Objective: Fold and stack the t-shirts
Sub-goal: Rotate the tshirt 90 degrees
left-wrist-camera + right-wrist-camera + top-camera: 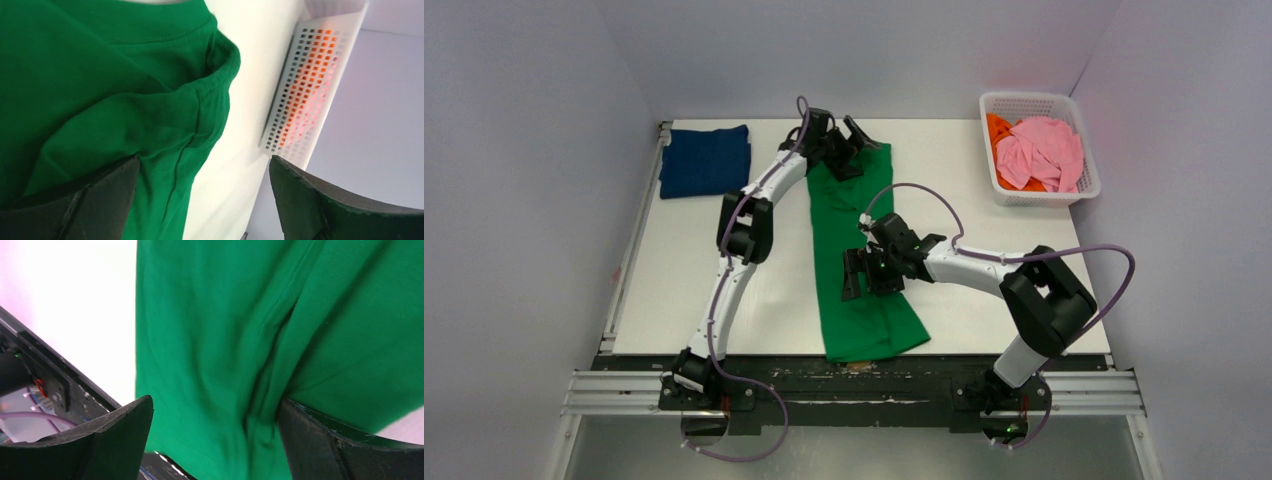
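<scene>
Lengthwise down the middle of the table (679, 280) the green t-shirt (839, 215) is laid as a narrow strip, its long axis running from the far edge to the near edge. The left gripper (856, 140) is held open at the collar end, partly off the cloth's side edge. The right gripper (864, 275) is spread wide above the strip's middle, with nothing clamped. An end-over-end fold is judged to come next, and the left arm is nearer the collar. Well apart are the folded navy t-shirt (705, 160) at far left and the basket (1024, 97), holding the pink t-shirt (1049, 150) and the orange t-shirt (997, 130), at far right. Neither lies across the fold's path.
</scene>
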Robot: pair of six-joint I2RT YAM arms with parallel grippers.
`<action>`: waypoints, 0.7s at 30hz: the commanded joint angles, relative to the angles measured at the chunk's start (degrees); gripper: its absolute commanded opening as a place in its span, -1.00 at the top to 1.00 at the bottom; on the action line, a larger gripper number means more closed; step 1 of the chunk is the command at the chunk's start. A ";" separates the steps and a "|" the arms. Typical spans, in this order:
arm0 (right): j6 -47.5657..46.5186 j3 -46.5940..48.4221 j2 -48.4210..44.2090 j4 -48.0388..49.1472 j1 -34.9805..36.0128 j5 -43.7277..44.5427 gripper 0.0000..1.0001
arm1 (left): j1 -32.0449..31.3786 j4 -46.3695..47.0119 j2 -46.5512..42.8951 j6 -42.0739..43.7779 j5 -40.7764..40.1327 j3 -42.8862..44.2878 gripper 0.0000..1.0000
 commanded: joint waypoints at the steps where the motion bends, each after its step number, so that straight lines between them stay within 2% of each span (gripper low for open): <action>1: 4.35 4.02 2.50 0.16 0.69 -2.14 -0.79 | -1.65 7.48 6.27 -9.46 -7.17 5.88 -1.00; 4: 6.01 3.78 1.12 0.23 1.16 -0.73 -0.79 | -1.65 6.78 6.07 -9.74 -11.05 5.57 -1.00; 8: 4.79 1.30 -3.59 -6.78 1.20 8.69 -0.80 | -1.40 5.33 4.96 -7.93 -13.12 5.17 -1.00; 12: 4.19 -3.00 -12.26 -10.37 1.18 11.92 -0.85 | -1.14 0.85 1.69 -3.67 -22.49 2.85 -1.00; 17: 6.38 -7.62 -21.98 -8.54 1.18 11.84 -0.89 | -0.75 0.37 1.45 -0.87 -23.07 7.35 -1.00; 21: 8.44 -9.47 -27.39 -8.74 1.13 13.53 -0.92 | -0.85 1.87 -2.33 1.22 -21.10 7.91 -1.00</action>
